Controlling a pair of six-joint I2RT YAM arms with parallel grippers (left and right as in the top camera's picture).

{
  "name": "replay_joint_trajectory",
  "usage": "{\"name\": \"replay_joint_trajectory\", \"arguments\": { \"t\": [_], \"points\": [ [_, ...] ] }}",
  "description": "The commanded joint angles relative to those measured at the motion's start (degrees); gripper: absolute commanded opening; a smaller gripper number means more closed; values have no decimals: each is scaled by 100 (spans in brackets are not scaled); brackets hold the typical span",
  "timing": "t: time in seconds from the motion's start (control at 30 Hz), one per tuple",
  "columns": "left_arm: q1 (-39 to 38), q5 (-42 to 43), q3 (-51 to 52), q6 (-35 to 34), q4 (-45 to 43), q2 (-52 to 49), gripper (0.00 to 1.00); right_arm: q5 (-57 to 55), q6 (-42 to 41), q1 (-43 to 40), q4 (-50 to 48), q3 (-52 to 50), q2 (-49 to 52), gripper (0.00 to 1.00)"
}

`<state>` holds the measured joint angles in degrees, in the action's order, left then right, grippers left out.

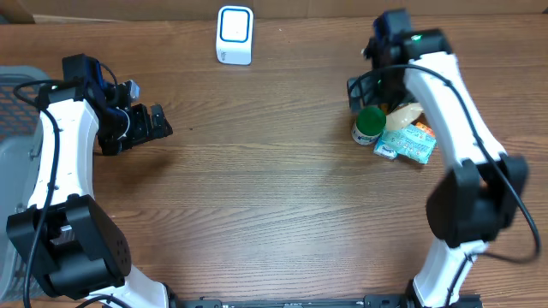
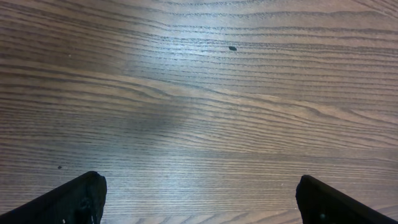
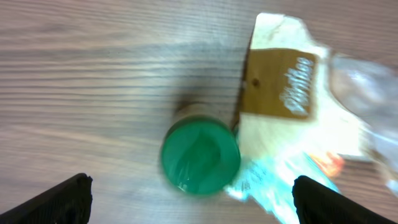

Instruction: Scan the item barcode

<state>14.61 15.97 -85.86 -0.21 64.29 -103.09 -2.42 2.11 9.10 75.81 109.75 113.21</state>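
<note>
Right gripper (image 3: 189, 190) is moving fast w/ jaws wide apart above the green-lidded jar (image 3: 200, 155), probably the item, beside snack packets (image 1: 409, 141). Left gripper (image 2: 199, 199) is parked over bare tabletop (image 2: 199, 93), jaws apart, empty.

This looks like a robot test bench set up as a mock shop checkout rather than a real store. The landmark is a small white barcode scanner (image 1: 235, 34) standing at the far edge of a wood-grain bench (image 1: 274, 197). To the scanner's right lies a small heap of packaged groceries (image 1: 409, 137), among them a green-capped jar (image 1: 370, 121). Well to the scanner's left, at the bench edge, sits a grey plastic basket (image 1: 15, 120). Behind the scanner runs plain brown board.
</note>
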Motion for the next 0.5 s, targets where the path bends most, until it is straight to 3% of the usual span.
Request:
{"name": "replay_joint_trajectory", "arguments": {
  "t": [0.0,0.47],
  "points": [
    [-39,-4,-109,44,-9,85,100,396,-85,31,240,470,-1016,100],
    [-39,-4,-109,44,-9,85,100,1333,-518,31,1606,483,-3246,100]
  ]
}}
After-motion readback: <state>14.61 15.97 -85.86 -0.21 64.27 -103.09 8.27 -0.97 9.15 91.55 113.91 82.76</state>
